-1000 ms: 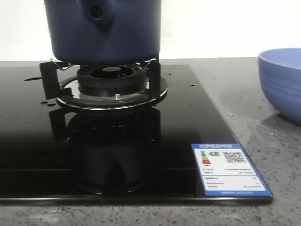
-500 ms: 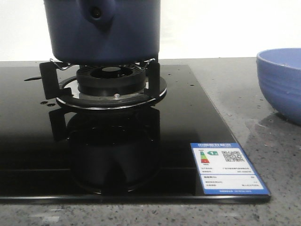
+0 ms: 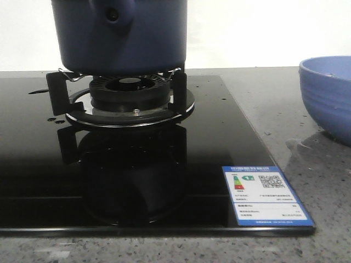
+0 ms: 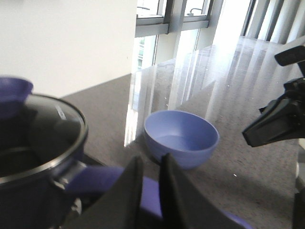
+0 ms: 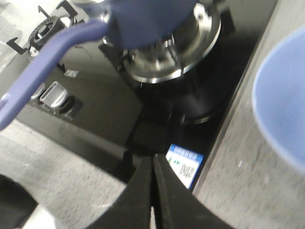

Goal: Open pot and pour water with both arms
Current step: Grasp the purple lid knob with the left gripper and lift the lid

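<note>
The dark navy pot [image 3: 120, 38] stands on the gas burner [image 3: 129, 98], its handle stub with a dark hole [image 3: 112, 13] facing the front camera. In the left wrist view the pot [image 4: 28, 195] carries a glass lid [image 4: 43, 129], and its long blue handle [image 4: 95, 176] runs under my left gripper [image 4: 152, 160]. The jaws stand a narrow gap apart and hold nothing. My right gripper [image 5: 153, 160] is shut and empty, low over the counter's front edge, apart from the pot [image 5: 147, 19] and its handle [image 5: 52, 52]. Neither gripper shows in the front view.
A lighter blue bowl [image 3: 329, 96] stands on the grey counter to the right of the black glass hob [image 3: 219, 137]; it also shows in both wrist views [image 4: 181, 138] [image 5: 281, 105]. A blue-and-white label [image 3: 266, 194] sits on the hob's front right corner. The right arm [image 4: 276, 124] shows beyond the bowl.
</note>
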